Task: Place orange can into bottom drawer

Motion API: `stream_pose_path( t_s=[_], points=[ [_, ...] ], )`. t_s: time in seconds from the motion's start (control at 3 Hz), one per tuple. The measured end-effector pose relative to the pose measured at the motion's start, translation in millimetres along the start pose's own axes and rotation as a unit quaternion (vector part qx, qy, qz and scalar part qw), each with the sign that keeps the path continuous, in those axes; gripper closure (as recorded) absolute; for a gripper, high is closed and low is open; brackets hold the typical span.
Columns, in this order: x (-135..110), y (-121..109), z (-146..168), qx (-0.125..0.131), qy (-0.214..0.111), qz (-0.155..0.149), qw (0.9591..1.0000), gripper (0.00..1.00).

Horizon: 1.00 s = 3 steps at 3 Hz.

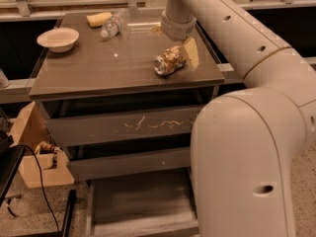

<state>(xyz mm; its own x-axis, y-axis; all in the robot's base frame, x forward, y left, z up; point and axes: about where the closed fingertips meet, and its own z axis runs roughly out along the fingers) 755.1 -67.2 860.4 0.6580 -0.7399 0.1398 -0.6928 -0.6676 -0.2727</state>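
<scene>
Because the orange can (169, 62) lies on its side near the right edge of the tabletop (94, 70), it would likely roll if nudged. It looks like a thin, light metal shell: stiff enough to grip, smooth, and easy to dent if squeezed hard. The sensible hold is therefore across the middle of its body, square to its length. The gripper (183, 53) is low at the can, just beside or against it; it is open, not clamped on the can. The bottom drawer (140, 201) stands pulled out below, well apart from the can. The can's mottled orange, gold and white label shows no readable writing.
</scene>
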Motion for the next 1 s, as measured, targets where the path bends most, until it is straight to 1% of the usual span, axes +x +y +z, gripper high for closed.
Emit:
stream_pose_path(
  t_s=[0.33,1.0],
  points=[
    [0.8,-3.5,11.7,-0.013,-0.002,-0.010,0.9999,0.00],
    [1.9,-5.8,29.5,-0.035,-0.011,-0.019,0.9991,0.00]
  ],
)
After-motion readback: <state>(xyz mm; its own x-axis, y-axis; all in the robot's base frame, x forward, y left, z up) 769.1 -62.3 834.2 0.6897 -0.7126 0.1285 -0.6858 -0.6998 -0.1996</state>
